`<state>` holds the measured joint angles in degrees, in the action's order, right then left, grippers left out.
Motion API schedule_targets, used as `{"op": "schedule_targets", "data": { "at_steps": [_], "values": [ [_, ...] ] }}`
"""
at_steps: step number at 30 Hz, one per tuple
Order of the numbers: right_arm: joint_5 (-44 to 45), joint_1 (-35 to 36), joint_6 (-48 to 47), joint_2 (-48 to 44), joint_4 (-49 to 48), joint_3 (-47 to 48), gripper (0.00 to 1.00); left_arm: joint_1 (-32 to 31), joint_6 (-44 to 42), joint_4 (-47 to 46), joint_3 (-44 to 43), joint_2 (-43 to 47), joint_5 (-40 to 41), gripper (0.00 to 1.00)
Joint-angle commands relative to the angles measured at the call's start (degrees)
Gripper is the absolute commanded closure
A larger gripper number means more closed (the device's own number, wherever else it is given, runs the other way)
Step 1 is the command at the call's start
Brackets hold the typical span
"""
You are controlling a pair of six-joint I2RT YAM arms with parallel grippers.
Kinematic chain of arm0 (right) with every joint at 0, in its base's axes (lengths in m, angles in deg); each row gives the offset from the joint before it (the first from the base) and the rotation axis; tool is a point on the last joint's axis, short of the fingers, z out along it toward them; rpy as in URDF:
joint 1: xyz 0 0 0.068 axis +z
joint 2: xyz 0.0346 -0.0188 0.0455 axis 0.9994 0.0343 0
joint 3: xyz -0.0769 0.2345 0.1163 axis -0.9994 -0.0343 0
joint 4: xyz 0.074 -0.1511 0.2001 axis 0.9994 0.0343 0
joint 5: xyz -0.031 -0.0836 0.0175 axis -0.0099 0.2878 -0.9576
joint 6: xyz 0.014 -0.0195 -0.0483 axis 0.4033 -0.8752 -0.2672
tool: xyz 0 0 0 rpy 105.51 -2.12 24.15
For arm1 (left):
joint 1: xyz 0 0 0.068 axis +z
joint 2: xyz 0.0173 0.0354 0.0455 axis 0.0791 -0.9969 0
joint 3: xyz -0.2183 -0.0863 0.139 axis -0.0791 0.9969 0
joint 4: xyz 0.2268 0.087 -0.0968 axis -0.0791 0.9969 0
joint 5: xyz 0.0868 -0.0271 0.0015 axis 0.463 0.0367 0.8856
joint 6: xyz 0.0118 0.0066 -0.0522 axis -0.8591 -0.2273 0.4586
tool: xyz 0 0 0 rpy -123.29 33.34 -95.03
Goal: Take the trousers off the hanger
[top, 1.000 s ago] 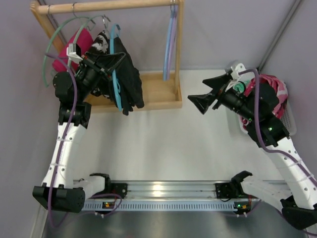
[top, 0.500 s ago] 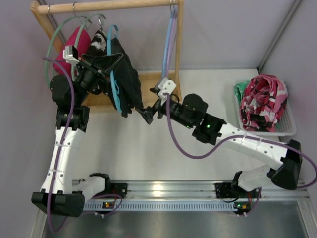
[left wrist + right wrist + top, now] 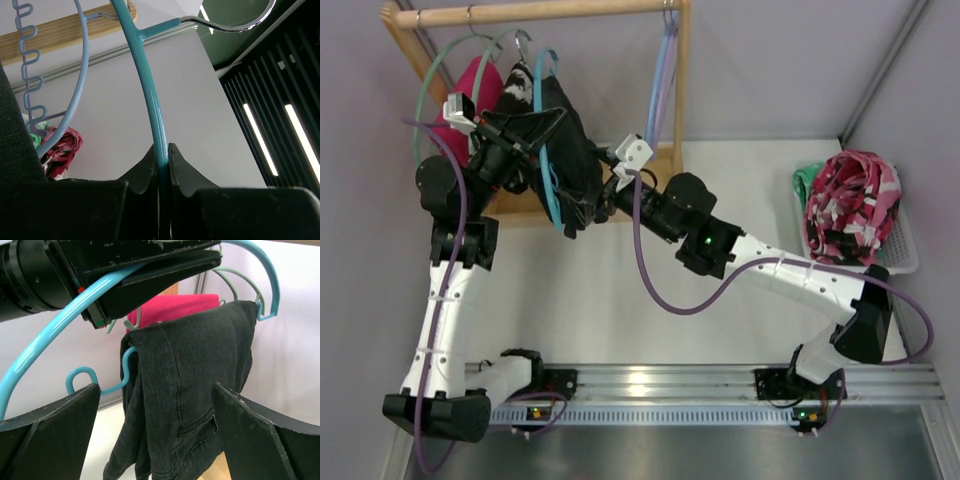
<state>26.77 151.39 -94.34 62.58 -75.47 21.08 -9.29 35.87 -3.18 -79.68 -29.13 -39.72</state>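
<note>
The black trousers (image 3: 577,160) hang folded over the thin teal hanger (image 3: 549,178), in front of the wooden rack. My left gripper (image 3: 542,124) is shut on the hanger's arm, and the left wrist view shows the teal bar (image 3: 149,90) pinched between the fingers (image 3: 163,156), with the metal hook (image 3: 227,26) above. My right gripper (image 3: 594,206) is open at the lower right edge of the trousers. In the right wrist view the trousers (image 3: 195,365) hang between its spread fingers (image 3: 155,390), not pinched. The hanger (image 3: 45,347) curves at the left.
The wooden rack (image 3: 535,12) holds mint-green hangers (image 3: 430,85), a magenta garment (image 3: 480,85), a black-and-white patterned garment (image 3: 518,88) and lilac-blue hangers (image 3: 662,75). A white basket (image 3: 903,250) of clothes stands at the right.
My right arm has swung from the basket at the right across to the trousers, with its fingers now around their lower part. My left gripper keeps its hold on the hanger and has shifted slightly up-left.
</note>
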Motion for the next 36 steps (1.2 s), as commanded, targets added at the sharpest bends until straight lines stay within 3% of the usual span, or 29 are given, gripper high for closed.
{"op": "schedule_targets", "data": {
  "at_steps": [1,15,22,26,30,31,33,36],
  "values": [
    [-0.4,0.5,-0.5,1.8,-4.2,1.7,0.09,-0.2,1.0,-8.8,-2.7,2.8,1.5,1.0],
    [-1.6,-1.0,-2.9,6.5,-4.0,3.5,0.12,-0.2,1.5,-8.9,-3.4,2.7,1.4,1.0],
    [1.5,-3.8,-2.4,7.1,-5.6,4.2,0.37,-0.2,1.6,-8.8,-3.2,2.8,1.2,1.0],
    [3.0,-4.4,-2.7,8.3,-5.1,5.9,0.43,-0.2,1.7,-8.8,-2.7,2.8,1.3,1.0],
    [4.9,-4.6,-3.3,10.2,-3.7,9.6,0.42,-0.2,1.9,-8.8,-2.8,2.8,1.2,1.0],
    [5.9,-4.6,-3.3,11.2,-3.5,10.5,0.32,-0.2,1.9,-8.8,-2.8,2.7,1.3,1.0],
    [7.4,-4.6,-3.4,12.1,-2.9,12.8,0.23,-0.2,1.9,-8.8,-2.8,2.8,1.2,1.0],
    [6.7,-4.7,-3.9,13.2,-2.0,14.9,0.29,-0.2,1.8,-8.8,-2.7,2.7,1.2,1.0]
  ]
}}
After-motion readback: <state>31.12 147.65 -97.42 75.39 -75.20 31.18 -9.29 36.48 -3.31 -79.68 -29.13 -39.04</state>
